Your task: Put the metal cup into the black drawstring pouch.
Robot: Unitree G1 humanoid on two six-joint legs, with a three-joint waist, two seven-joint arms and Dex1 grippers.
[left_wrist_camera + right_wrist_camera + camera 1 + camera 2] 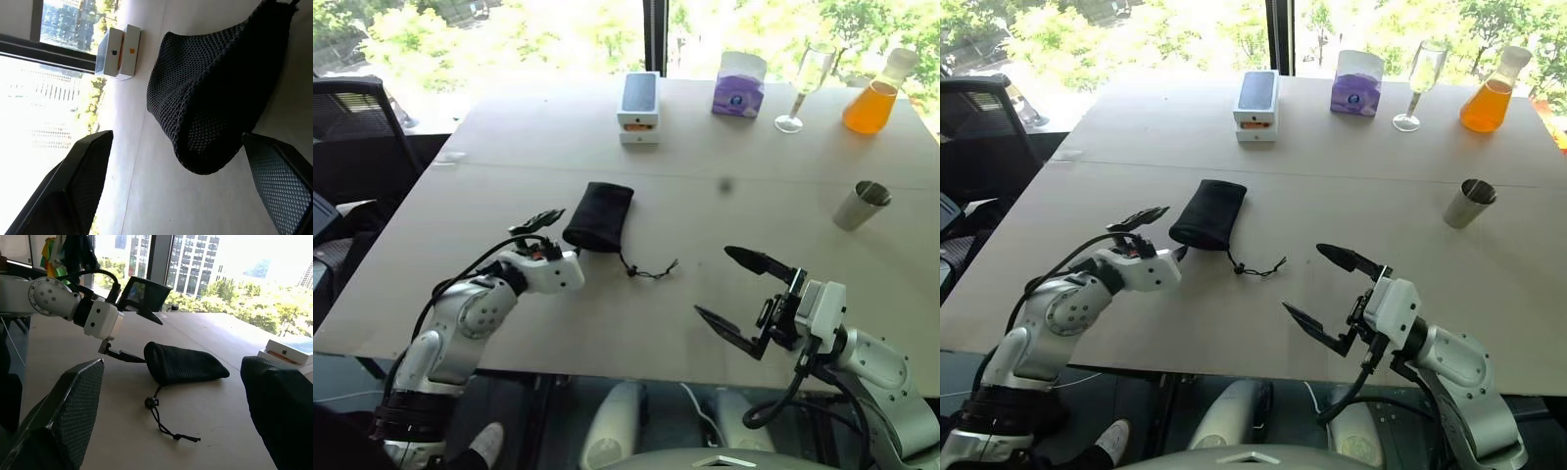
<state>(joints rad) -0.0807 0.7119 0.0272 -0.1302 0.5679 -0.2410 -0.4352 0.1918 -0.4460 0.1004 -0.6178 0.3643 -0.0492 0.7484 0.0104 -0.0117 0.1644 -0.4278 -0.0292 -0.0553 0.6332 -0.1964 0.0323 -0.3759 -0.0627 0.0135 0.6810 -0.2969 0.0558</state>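
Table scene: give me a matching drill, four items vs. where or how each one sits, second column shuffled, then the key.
Items:
1. metal cup
2. black drawstring pouch
3. left gripper
4. right gripper

Places or states:
A. open, at the pouch's near end
B. standing at the table's right side, far from both grippers
C. open, above the table's near edge, holding nothing
D. lying flat mid-table, cord trailing toward the near edge

Pairs: 1-B, 2-D, 3-A, 4-C
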